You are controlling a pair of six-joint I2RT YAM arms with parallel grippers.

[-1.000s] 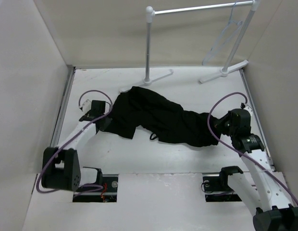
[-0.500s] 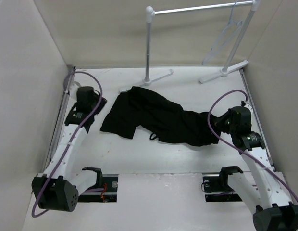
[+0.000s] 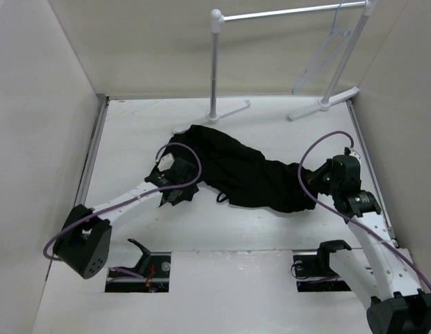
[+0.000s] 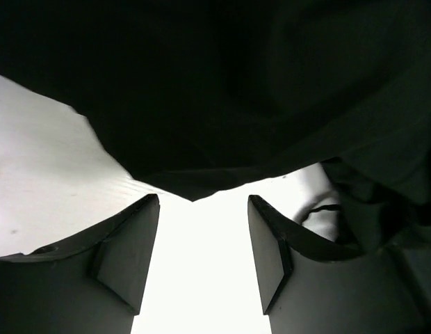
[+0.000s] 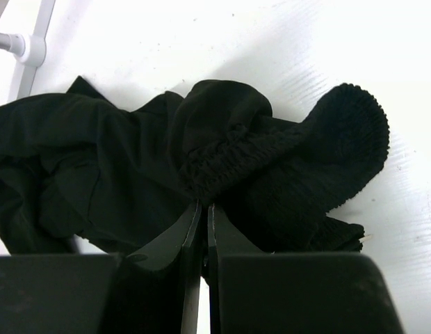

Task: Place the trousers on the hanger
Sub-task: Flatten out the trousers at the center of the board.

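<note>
The black trousers [image 3: 243, 170] lie crumpled across the middle of the table. Over their left end sits my left gripper [image 3: 178, 186]. It stands open in the left wrist view [image 4: 203, 202], with bare table between the fingers and the cloth edge [image 4: 201, 104] just ahead of the tips. My right gripper [image 3: 314, 182] is at the right end, shut on the trousers' ribbed band [image 5: 271, 160], which bunches up at its tips [image 5: 204, 205]. The pale hanger [image 3: 325, 52] hangs from the rail at the back right, far from both grippers.
A white rail stand [image 3: 215, 62] with flat feet [image 3: 229, 111] stands at the back of the table. Beige walls close in the left, right and back sides. A thin drawstring loop [image 3: 221, 197] lies at the trousers' near edge.
My left arm swung out towards the left wall, then came back over the trousers' left end, and its jaws opened. The right gripper has kept its grip and place.
</note>
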